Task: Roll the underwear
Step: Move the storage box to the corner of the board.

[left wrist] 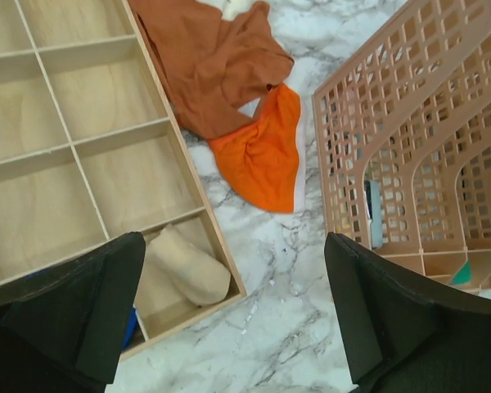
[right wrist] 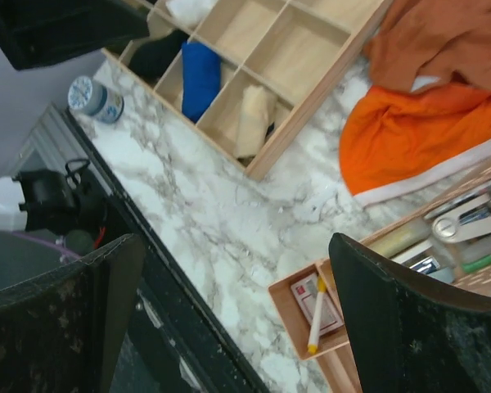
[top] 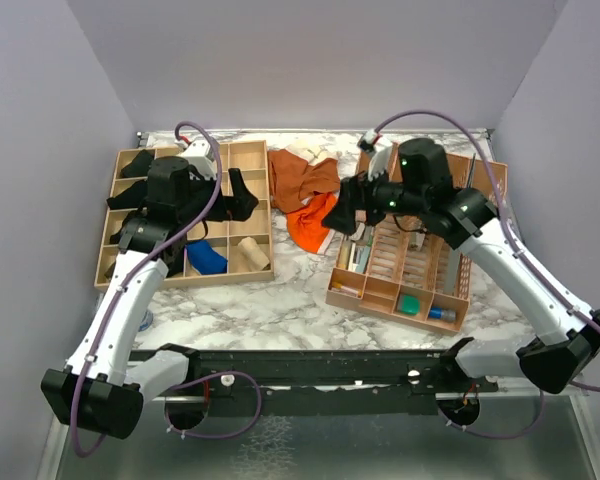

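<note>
The rust-brown briefs (left wrist: 213, 65) run off the top edge of the left wrist view. From above, the right arm's fingers (top: 338, 215) hide part of the orange briefs (top: 305, 230).

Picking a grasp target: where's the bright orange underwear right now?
Top view: the orange underwear lies on the table, centre-back, between the wooden divider tray (left) and the peach organizer (right), touching the rust-brown underwear behind it.
</note>
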`<action>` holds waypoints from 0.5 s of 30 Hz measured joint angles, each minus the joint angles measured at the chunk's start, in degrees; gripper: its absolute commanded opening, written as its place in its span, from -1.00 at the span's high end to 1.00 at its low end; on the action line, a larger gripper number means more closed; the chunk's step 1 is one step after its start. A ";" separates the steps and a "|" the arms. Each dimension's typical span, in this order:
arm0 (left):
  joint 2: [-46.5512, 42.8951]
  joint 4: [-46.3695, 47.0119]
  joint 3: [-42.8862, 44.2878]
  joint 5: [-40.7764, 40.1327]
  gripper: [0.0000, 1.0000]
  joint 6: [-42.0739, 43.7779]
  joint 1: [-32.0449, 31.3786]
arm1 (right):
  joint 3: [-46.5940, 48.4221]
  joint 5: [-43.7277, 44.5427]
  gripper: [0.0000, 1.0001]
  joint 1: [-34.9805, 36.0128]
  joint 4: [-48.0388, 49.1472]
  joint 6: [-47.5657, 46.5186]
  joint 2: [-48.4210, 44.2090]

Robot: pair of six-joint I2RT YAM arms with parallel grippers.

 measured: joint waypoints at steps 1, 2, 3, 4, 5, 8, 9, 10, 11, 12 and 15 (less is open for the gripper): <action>-0.09 0.07 -0.85 0.02 -0.98 -0.09 -0.15 | -0.98 1.03 -1.00 1.70 0.11 0.17 0.04; -0.28 0.07 -1.79 0.02 -0.98 -0.26 -0.26 | -2.49 1.60 -1.00 3.21 0.24 0.50 0.00; -0.72 0.20 -2.95 0.00 -0.98 -0.46 -0.31 | -4.39 1.97 -1.00 4.59 0.39 0.74 -0.20; -1.57 0.20 -4.24 -0.24 -0.98 -0.61 -0.31 | -6.56 2.14 -1.00 5.97 0.66 1.09 -0.33; -2.40 0.11 -5.33 -0.61 -0.98 -0.72 -0.31 | -9.05 2.19 -1.00 7.34 1.05 1.27 -0.52; -6.23 0.35 -8.68 -3.43 -0.98 -1.73 -0.31 | -17.86 2.36 -1.00 12.63 1.73 2.69 -0.70; -7.56 0.50 -9.64 -4.70 -0.98 -2.19 -0.31 | -20.52 2.75 -1.00 14.97 1.95 3.28 -0.57; -8.70 0.61 -10.40 -5.79 -0.98 -2.60 -0.33 | -22.97 3.10 -1.00 17.53 2.03 4.00 -0.39; -10.03 0.79 -11.26 -6.97 -0.98 -3.02 -0.33 | -25.29 3.43 -1.00 20.17 2.27 4.72 -0.31; -11.72 0.83 -12.22 -8.41 -0.98 -3.56 -0.33 | -27.50 4.15 -1.00 22.67 2.38 5.64 -0.28; -14.38 0.94 -13.53 -11.04 -0.98 -4.79 -0.33 | -33.27 5.92 -1.00 29.31 3.28 8.63 -0.55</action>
